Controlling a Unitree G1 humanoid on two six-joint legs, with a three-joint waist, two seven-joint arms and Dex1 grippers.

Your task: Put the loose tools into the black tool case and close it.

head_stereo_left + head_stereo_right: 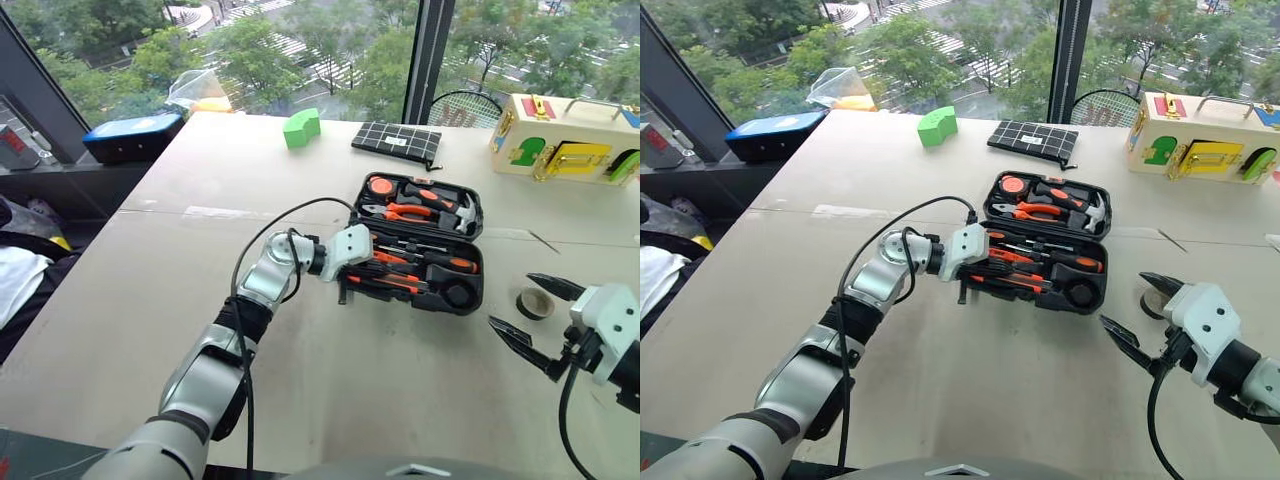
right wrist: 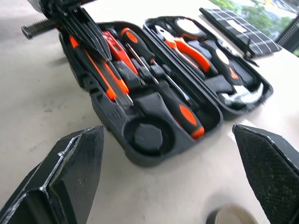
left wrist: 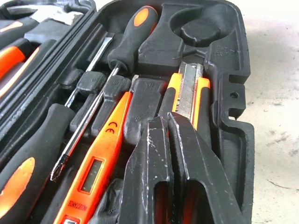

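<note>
The black tool case (image 1: 415,300) lies open on the table. In its near half, two black-and-orange screwdrivers (image 3: 133,32) (image 3: 23,154), the orange tester screwdriver (image 3: 100,158) and the orange-and-black utility knife (image 3: 189,88) sit in their slots. My left gripper (image 1: 345,278) is shut at the left end of that half, its tips (image 3: 163,126) just over the knife's rear end with nothing between them. The round recess (image 2: 147,135) at the case's right end is empty. The small black tape roll (image 1: 535,302) lies on the table right of the case. My right gripper (image 1: 511,300) stands open beside it.
Orange-handled pliers and a hammer (image 1: 415,210) sit in the case's far half. A flat grid-patterned pouch (image 1: 397,140) and a green block (image 1: 301,128) lie further back. A wooden latch box (image 1: 565,140) stands at the far right, and a blue device (image 1: 135,135) off the table's far left.
</note>
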